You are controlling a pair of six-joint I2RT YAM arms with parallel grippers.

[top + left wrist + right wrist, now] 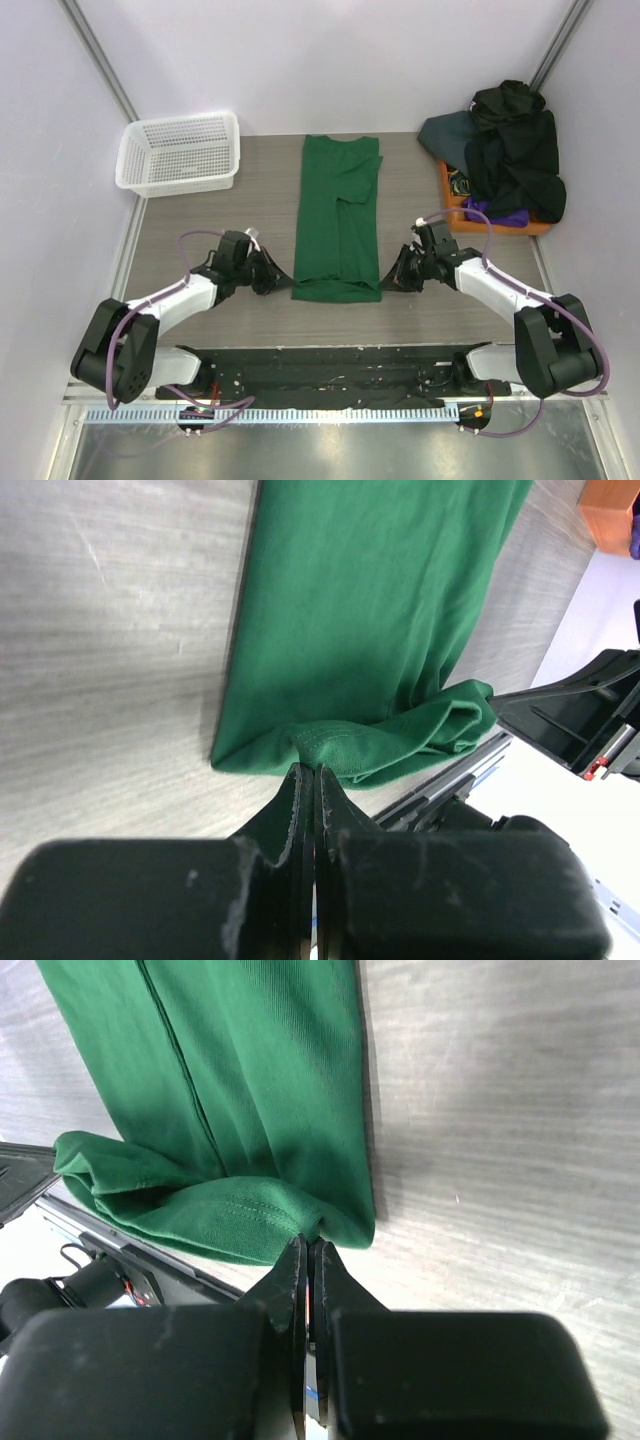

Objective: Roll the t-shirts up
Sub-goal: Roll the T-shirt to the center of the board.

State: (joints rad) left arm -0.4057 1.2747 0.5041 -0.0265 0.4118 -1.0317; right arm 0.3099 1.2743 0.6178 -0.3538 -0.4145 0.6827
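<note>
Pinching the near hem of the green t-shirt (340,215), the left fingers (293,810) and right fingers (288,1275) are clamped together on its two corners. It lies folded in a long strip at the table's (410,180) centre, running toward 12 o'clock. Rolling looks just begun; next, both should turn the hem over evenly toward 12 o'clock.

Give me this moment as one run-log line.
step: roll start | left tool: shut on green t-shirt, near-left hem corner | right tool: shut on near-right hem corner | other t-shirts: piled on orange tray
</note>
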